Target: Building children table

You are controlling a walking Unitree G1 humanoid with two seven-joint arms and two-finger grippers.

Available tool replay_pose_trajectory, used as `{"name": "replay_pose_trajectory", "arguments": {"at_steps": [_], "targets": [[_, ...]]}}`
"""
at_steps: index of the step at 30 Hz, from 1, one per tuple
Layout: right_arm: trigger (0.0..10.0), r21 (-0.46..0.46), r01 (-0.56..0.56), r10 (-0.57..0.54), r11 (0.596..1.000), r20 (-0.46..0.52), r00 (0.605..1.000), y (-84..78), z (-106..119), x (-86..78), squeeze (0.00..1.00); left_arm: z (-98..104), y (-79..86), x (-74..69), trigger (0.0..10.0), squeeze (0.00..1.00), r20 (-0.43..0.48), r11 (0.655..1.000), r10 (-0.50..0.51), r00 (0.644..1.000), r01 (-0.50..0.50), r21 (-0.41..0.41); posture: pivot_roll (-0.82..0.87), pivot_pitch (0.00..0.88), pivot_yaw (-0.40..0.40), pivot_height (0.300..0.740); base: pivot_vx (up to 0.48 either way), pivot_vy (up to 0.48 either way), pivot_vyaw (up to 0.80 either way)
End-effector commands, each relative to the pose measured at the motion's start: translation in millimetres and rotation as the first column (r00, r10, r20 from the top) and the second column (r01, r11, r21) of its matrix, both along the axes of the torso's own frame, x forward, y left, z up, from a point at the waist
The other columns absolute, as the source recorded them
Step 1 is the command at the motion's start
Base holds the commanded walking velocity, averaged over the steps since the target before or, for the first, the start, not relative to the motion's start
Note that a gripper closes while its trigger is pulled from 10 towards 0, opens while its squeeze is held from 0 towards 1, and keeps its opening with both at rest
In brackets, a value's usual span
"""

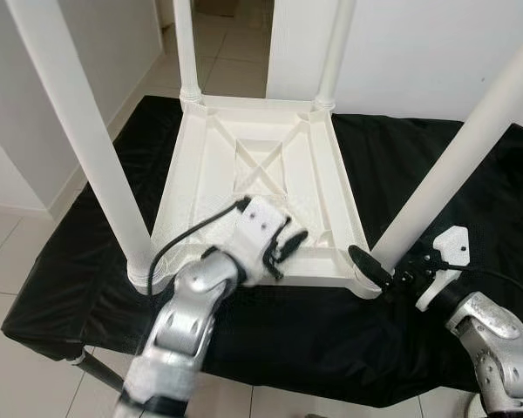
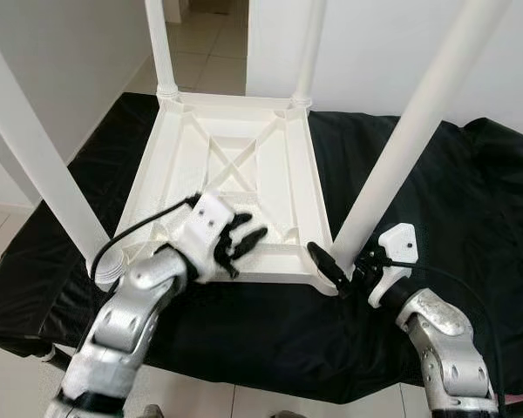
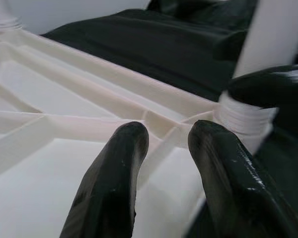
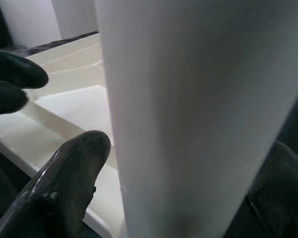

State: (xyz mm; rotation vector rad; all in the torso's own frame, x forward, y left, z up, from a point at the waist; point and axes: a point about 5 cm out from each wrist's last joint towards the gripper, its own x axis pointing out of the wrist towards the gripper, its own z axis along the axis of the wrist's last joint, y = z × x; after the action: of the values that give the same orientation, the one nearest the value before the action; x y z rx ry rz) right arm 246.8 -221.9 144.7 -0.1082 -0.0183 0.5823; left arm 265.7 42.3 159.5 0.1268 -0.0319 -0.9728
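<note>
Head views: an upturned white plastic children's table top point(image 1: 261, 157), ribbed on its underside, lies on a black cloth-covered bench point(image 1: 471, 174), with four round white plastic legs standing in its corner sockets — inverted, presumably so the legs can be fitted from above. The left gripper point(image 1: 283, 248) moves above the near part of the top, its black fingers slightly parted and holding nothing. The right gripper point(image 2: 350, 268) straddles the foot of the near right leg point(image 2: 418, 122), one finger on each side, at the corner socket.

Left wrist view: two black fingers point(image 3: 114, 183) hover apart above the ribbed underside, pointing toward the threaded collar point(image 3: 243, 116) of the near right leg.

Right wrist view: the white leg point(image 4: 198, 114) stands between the two fingers, one finger point(image 4: 64, 183) clear beside it — the leg is clasped, probably to seat or twist it into its socket.
</note>
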Motion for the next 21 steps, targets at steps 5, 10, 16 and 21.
{"name": "replay_pose_trajectory", "arguments": {"at_steps": [5,10,16,21], "targets": [[10.0,-0.018,-0.043,0.043,0.999,0.006,0.999,-2.9,-1,2.4,0.0,6,-4.7,-15.6,10.0,0.0,0.031,0.987,-0.158,0.987,0.158,-0.001,-0.09,0.0,-0.028,0.74,0.0,0.0,0.0],[4.0,-0.019,-0.047,0.047,0.999,0.007,0.999,-3.4,-3,5.5,0.0,5,-10.6,-16.4,10.0,0.0,0.005,0.984,-0.179,0.984,0.179,-0.009,-0.1,0.0,-0.022,0.74,0.0,0.0,0.0],[0.0,-0.023,-0.032,0.033,0.999,0.019,0.999,-0.8,-8,5.7,0.0,4,-11.6,-14.1,10.0,0.0,0.013,0.983,-0.183,0.983,0.183,0.004,-0.11,0.0,-0.016,0.74,0.0,0.0,0.0],[0.0,0.014,0.022,-0.023,1.0,0.03,0.999,0.8,-12,3.2,0.0,3,-11.4,-17.5,10.0,0.0,0.007,0.982,-0.191,0.982,0.191,-0.001,-0.11,0.0,-0.02,0.74,0.0,0.0,0.0]]}}
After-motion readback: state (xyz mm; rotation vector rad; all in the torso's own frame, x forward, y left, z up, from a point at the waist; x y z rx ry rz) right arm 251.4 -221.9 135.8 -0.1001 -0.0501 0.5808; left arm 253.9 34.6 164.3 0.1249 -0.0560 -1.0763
